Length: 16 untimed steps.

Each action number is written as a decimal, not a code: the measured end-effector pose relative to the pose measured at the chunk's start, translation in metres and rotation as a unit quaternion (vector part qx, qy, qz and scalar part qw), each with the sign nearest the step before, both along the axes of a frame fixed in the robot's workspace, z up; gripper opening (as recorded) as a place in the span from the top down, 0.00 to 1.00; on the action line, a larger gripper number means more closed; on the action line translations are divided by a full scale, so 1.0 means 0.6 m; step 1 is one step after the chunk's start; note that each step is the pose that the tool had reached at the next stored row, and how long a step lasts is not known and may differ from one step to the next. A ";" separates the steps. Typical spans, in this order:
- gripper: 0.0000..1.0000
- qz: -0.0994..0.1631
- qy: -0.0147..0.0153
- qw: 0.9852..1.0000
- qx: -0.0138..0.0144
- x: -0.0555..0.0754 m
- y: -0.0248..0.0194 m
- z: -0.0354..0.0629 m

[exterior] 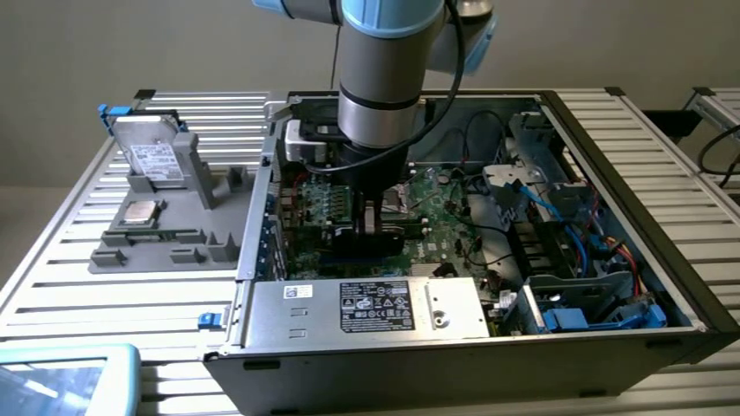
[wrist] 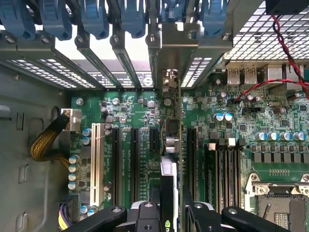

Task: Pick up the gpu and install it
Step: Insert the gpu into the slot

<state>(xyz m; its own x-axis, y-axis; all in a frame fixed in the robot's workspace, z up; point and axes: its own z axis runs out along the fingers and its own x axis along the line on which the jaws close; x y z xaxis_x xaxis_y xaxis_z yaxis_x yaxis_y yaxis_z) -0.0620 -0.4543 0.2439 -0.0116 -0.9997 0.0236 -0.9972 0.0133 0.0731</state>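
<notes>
Wrist view: my gripper (wrist: 171, 215) is clenched on the flat rectangular black-and-green gpu card (wrist: 170, 174). The card stands on edge over the green motherboard (wrist: 130, 106), in line with one of the long black expansion slots (wrist: 135, 159), and its metal bracket is close to the rear openings. In the exterior view the gripper (exterior: 370, 212) is down inside the open black computer case (exterior: 647, 173), gripping the card (exterior: 367, 241). I judge the pick-up done. I cannot tell whether the card is fully seated, so the install is not confirmed. The grey parts holder (exterior: 173, 234) sits on the slatted tabletop (exterior: 69, 286) beside the case.
</notes>
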 end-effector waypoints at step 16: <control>0.73 0.000 0.005 1.000 0.000 -0.001 0.0006 -0.003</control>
